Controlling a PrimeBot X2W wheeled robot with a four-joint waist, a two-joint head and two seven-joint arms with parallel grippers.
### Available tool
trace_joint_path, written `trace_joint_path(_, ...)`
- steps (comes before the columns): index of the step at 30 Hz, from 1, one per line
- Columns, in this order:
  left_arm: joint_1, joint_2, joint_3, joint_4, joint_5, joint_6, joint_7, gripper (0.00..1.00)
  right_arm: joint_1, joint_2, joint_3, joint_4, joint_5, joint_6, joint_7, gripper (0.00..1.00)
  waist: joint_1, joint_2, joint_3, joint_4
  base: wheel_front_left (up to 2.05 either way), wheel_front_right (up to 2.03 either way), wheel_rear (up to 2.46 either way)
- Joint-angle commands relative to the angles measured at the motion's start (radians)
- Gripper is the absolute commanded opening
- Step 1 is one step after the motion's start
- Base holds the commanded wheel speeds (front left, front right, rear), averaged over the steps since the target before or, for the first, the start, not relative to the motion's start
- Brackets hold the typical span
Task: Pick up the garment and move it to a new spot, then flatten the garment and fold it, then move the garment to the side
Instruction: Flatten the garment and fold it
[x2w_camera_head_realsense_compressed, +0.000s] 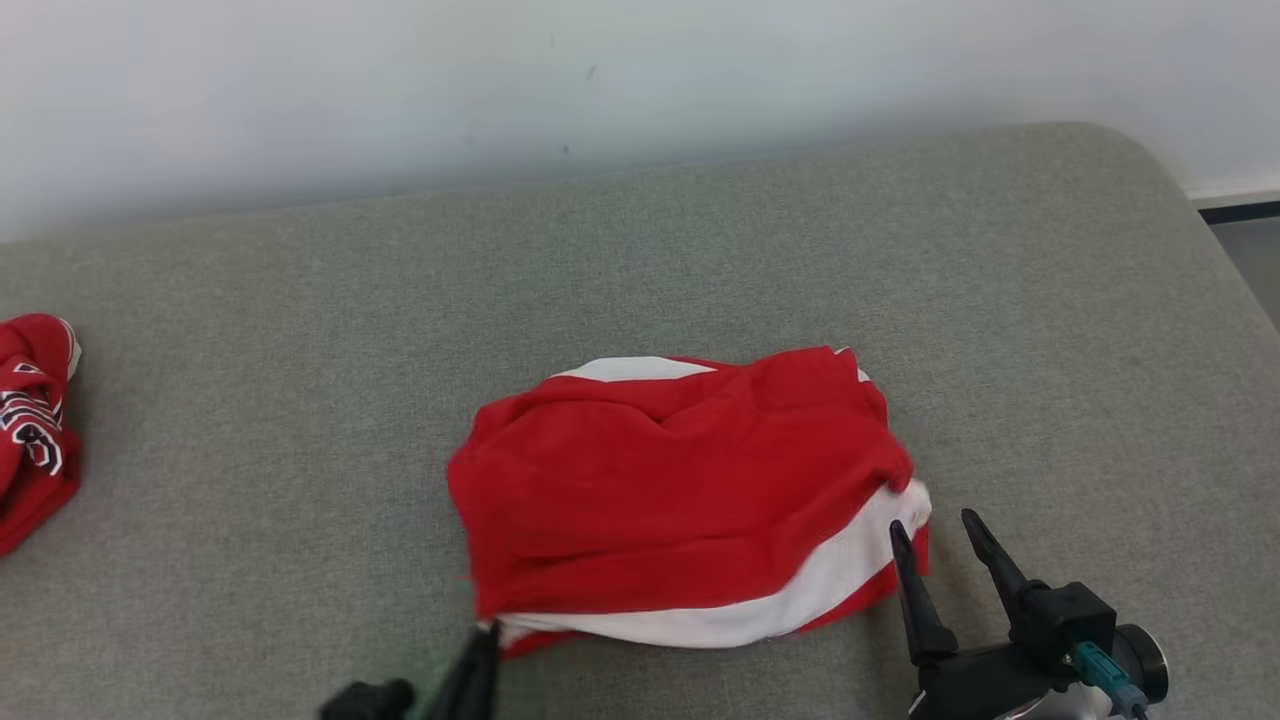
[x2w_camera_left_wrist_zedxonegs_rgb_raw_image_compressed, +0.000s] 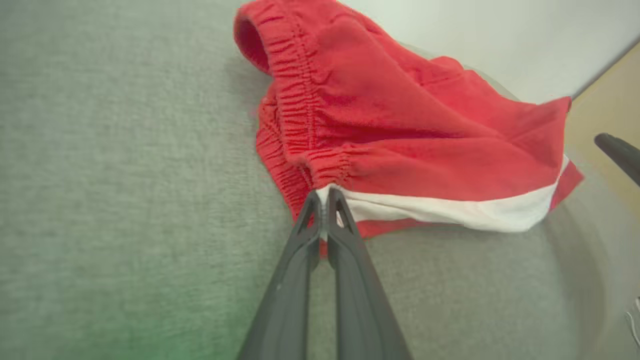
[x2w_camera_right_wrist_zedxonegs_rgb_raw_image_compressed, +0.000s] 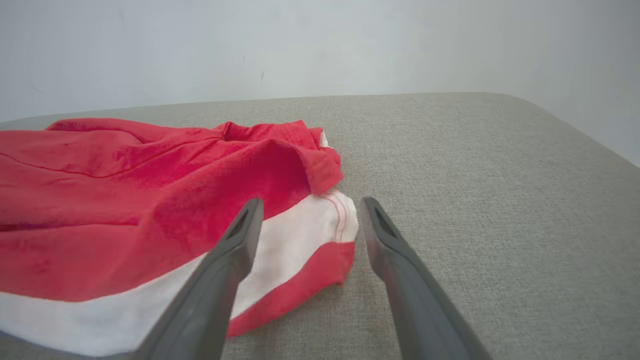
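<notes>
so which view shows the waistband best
Left wrist view: the waistband is close, its gathers clear. Head view gives the left edge of the shorts, gathers too small to tell. Right wrist view faces the hem end.

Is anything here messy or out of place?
The red shorts lie rumpled on the grey cushion, one corner flopped over their white stripe. A second red garment sits crumpled at the head view's left edge. Nothing looks torn or spilled.

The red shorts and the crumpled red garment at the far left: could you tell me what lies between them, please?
Nothing: in the head view the stretch between the red shorts and the crumpled red garment is bare grey upholstery.
</notes>
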Motion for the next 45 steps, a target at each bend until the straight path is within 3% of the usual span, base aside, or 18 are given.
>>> trace_joint_path(1, -0.004, 0.006, 0.064, -0.017, 0.030, 0.002, -0.003, 0.00, 0.005, -0.002, -0.001, 0.003, 0.007, -0.003, 0.000, 1.00, -0.0001, -0.0002, -0.004, 0.003, 0.00, 0.00, 0.00)
trace_joint_path(4, 0.015, 0.004, 0.161, -0.036, 0.073, 0.002, -0.003, 0.00, 0.010, -0.002, 0.012, 0.010, 0.016, -0.003, 0.000, 1.00, -0.0001, -0.0002, -0.010, 0.007, 0.00, 0.00, 0.00)
trace_joint_path(8, 0.020, 0.004, 0.216, -0.045, 0.101, 0.002, -0.003, 0.00, 0.015, -0.009, 0.038, 0.029, 0.030, -0.003, 0.000, 1.00, -0.0001, -0.0002, -0.013, 0.012, 0.00, 0.00, 0.00)
trace_joint_path(17, 0.017, 0.005, 0.243, -0.043, 0.108, 0.002, -0.003, 0.00, -0.002, -0.040, 0.163, 0.110, 0.106, -0.003, 0.000, 1.00, -0.0001, -0.0002, -0.012, 0.024, 0.00, 0.00, 0.00)
trace_joint_path(20, 0.017, 0.005, 0.235, -0.041, 0.106, 0.002, -0.003, 0.00, -0.011, -0.048, 0.196, 0.124, 0.132, -0.003, 0.000, 0.88, -0.0001, -0.0002, -0.008, 0.026, 0.00, 0.00, 0.00)
trace_joint_path(24, 0.008, 0.005, 0.227, -0.041, 0.107, 0.002, -0.003, 0.00, -0.029, -0.059, 0.224, 0.141, 0.154, -0.003, 0.000, 0.36, -0.0001, -0.0002, 0.002, 0.029, 0.00, 0.00, 0.00)
trace_joint_path(26, 0.003, 0.004, 0.224, -0.041, 0.110, 0.002, -0.003, 0.00, -0.036, -0.063, 0.227, 0.142, 0.159, -0.003, 0.000, 0.25, -0.0001, -0.0002, 0.006, 0.031, 0.00, 0.00, 0.00)
trace_joint_path(28, 0.002, 0.004, 0.223, -0.040, 0.111, 0.002, -0.003, 0.00, -0.039, -0.065, 0.229, 0.143, 0.161, -0.003, 0.000, 0.00, -0.0001, -0.0002, 0.007, 0.032, 0.00, 0.00, 0.00)
trace_joint_path(33, 0.000, 0.004, 0.220, -0.058, 0.115, 0.002, -0.003, 0.00, -0.049, -0.062, 0.224, 0.133, 0.169, -0.003, 0.000, 0.00, -0.0001, -0.0002, -0.002, 0.033, 0.00, 0.00, 0.00)
trace_joint_path(38, -0.009, 0.007, 0.197, -0.129, 0.143, 0.002, -0.003, 0.00, -0.060, -0.049, 0.199, 0.022, 0.186, -0.003, 0.000, 0.00, -0.0001, -0.0002, -0.042, 0.029, 0.00, 0.00, 0.00)
trace_joint_path(45, -0.103, 0.112, 0.175, -0.237, 0.156, 0.002, -0.003, 0.00, -0.145, -0.031, 0.160, -0.149, 0.226, -0.003, 0.000, 0.00, -0.0001, -0.0002, -0.121, 0.015, 0.00, 0.00, 0.00)
